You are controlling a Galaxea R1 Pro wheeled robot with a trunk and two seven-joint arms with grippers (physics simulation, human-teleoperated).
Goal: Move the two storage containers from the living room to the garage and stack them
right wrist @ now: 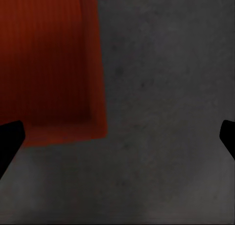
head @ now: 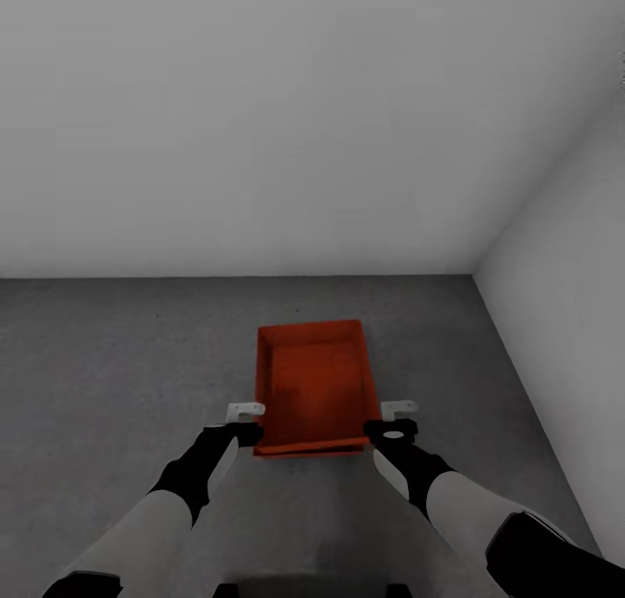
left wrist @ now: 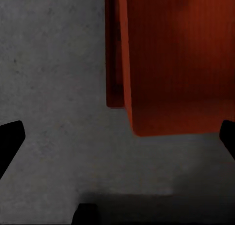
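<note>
Storage containers (head: 317, 390) stacked, unlabelled, on floor (head: 130, 364); left tool (left wrist: 117, 137) and right tool (right wrist: 117, 137) wide open, empty.

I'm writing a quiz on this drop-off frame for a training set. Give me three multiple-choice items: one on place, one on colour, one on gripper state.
1. Where does the storage container sit?
A. On a wood-plank floor
B. On the grey concrete floor, between the two grippers
C. On a shelf against the wall

2. What colour is the container?
A. Blue
B. White
C. Orange-red

3. How are the grippers?
A. Both open, holding nothing
B. Both shut on the container's rim
C. Left shut, right open

Answers:
1. B: the storage container rests on the mottled grey floor, with the left gripper and the right gripper at its near corners.
2. C: its walls and bottom are orange-red in the head view and both wrist views.
3. A: each wrist view shows the fingertips spread wide with nothing clamped between them.
</note>
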